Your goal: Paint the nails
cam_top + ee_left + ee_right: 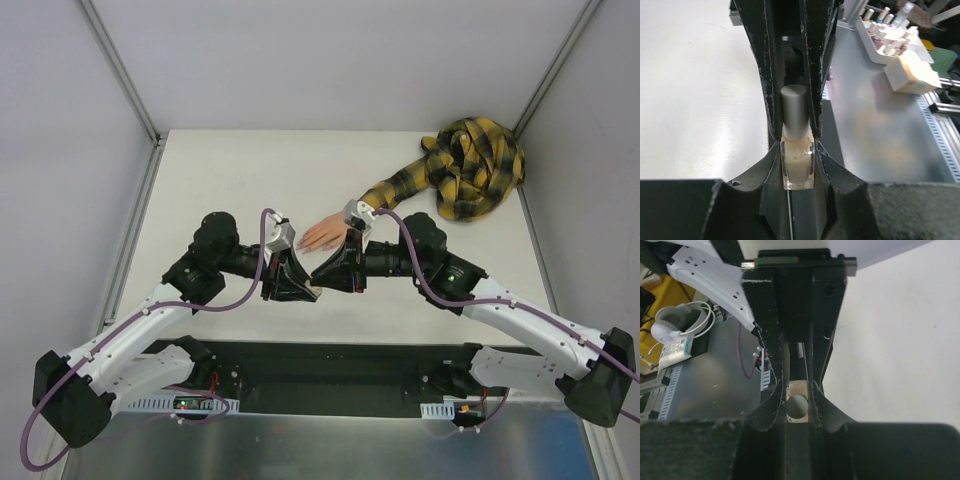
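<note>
Black fingers (837,177) of the left gripper (797,152) are clenched on a small glass bottle (799,172) of beige polish, one finger on each flat side. The bottle lies level, and its grey cap (794,107) points away from this gripper toward the other one.

The right gripper (797,395) meets it tip to tip above the near part of the white tabletop (230,170). Its fingers are clamped on the cap, touching it on both sides. Its wrist camera looks at the cap end-on, a grey disc between the tips with the square shoulders of the bottle behind.

Just beyond the right gripper a peach mannequin hand (328,232) lies flat on the tabletop, partly behind the gripper in the overhead view, with its fingers pointing toward the left gripper. The nails (304,241) sit at those fingertips, apart from both grippers and too small to tell one from another. A yellow-black plaid sleeve (400,185) runs from the wrist away to the right of the right gripper and ends in a bunched heap (475,165) at the far right corner.
</note>
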`<state>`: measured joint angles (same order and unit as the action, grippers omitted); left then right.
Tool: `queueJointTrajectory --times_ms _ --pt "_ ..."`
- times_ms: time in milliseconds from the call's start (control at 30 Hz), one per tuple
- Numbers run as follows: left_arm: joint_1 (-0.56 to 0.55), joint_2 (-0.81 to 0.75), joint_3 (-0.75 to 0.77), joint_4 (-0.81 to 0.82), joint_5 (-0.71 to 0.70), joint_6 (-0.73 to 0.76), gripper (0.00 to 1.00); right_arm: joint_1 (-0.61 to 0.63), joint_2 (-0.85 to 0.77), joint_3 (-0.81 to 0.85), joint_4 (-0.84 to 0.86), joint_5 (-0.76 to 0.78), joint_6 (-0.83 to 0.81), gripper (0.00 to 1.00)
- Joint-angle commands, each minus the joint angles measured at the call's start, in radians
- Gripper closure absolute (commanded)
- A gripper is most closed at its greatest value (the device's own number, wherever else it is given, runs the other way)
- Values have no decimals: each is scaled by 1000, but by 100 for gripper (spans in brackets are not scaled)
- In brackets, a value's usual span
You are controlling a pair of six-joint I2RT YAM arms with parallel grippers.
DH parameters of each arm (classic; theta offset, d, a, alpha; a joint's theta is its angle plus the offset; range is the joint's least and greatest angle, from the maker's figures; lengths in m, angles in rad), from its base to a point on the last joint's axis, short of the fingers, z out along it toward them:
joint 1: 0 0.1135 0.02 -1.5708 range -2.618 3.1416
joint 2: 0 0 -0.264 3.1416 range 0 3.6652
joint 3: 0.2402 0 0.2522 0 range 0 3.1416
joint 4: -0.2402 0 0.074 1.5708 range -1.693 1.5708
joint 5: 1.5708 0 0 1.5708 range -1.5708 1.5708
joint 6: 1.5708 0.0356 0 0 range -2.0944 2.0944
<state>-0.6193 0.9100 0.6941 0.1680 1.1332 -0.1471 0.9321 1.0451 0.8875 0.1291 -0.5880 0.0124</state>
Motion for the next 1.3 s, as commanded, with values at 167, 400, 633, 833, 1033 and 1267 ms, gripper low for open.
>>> queueJointTrajectory --times_ms 167,400,633,833,1033,1267 --pt "33 -8 35 85 21 15 100 -3 -76 -25 57 75 -25 98" --pt "36 -45 19 2 -352 79 100 34 -34 152 -296 644 205 29" --pt "36 -59 24 -30 -481 106 100 177 88 329 -462 934 330 27" --pt "36 -82 19 -32 -527 106 100 249 222 482 -560 1103 422 38" --pt "36 -89 21 -30 -523 103 100 261 276 504 -546 1119 449 45" --pt "36 -80 28 -30 -483 93 100 263 276 463 -488 1096 459 61"
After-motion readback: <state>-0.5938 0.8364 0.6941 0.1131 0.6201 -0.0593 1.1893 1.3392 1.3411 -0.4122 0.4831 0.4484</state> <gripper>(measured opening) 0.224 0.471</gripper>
